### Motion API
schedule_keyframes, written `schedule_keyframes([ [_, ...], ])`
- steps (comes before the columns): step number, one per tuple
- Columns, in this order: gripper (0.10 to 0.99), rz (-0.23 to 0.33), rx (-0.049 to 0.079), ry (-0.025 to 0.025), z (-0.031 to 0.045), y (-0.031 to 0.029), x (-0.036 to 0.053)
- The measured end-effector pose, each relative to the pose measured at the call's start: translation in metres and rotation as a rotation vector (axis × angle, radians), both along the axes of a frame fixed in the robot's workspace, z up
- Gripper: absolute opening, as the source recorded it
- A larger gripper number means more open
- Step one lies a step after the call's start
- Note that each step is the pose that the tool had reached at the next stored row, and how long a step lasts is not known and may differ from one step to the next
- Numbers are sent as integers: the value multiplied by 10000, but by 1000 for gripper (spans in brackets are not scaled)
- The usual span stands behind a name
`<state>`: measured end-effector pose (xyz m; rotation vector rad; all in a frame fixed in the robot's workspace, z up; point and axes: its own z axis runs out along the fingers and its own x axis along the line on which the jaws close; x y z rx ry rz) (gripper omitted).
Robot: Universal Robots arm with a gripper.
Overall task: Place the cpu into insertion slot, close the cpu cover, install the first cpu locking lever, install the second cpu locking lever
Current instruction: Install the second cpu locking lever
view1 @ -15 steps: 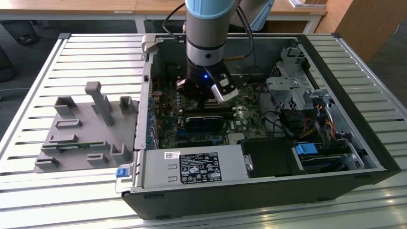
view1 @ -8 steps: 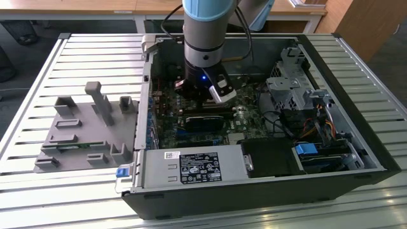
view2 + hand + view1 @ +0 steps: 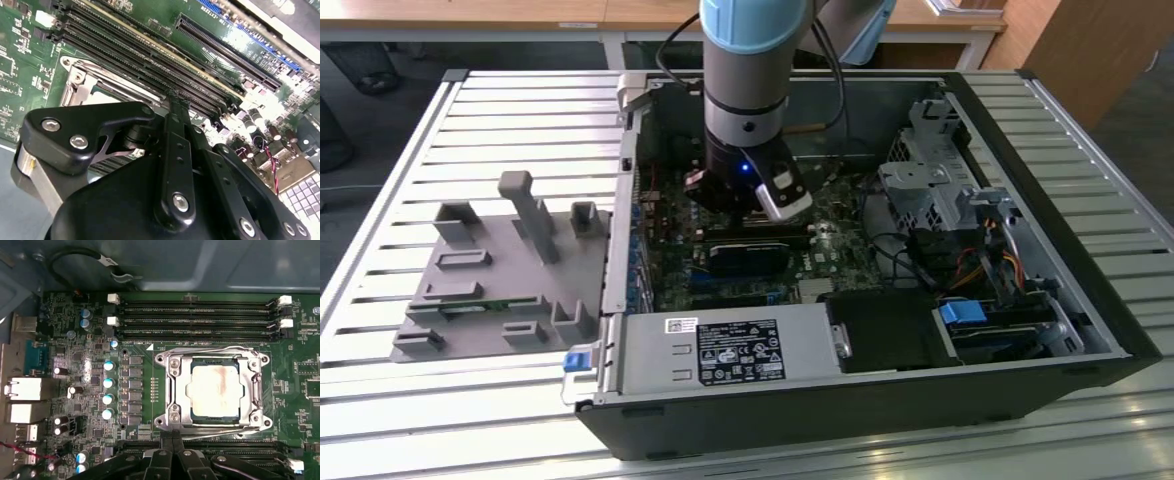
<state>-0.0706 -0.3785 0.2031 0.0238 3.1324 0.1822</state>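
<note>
Hovering with jaws pressed together on nothing, the black gripper (image 3: pixel 172 442) sits just short of the silver framed cpu cover (image 3: pixel 172 385), closed over the flat grey-topped cpu (image 3: pixel 217 390) in its insertion slot (image 3: pixel 196 412). Thin locking wire looks stiff, springy, best pushed near its end.

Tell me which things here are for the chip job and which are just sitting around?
For the job:
- cpu, sitting in the insertion slot
- cpu cover, lying around the chip
- gripper, at the cover's edge

Just sitting around:
- memory slots
- grey plastic tray outside the case
- power supply box
- blue-capped capacitors
</note>
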Motion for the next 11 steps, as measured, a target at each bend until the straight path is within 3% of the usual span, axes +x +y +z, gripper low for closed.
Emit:
schedule_keyframes([
  [11, 106, -1, 439, -1, -40, -57, -29],
])
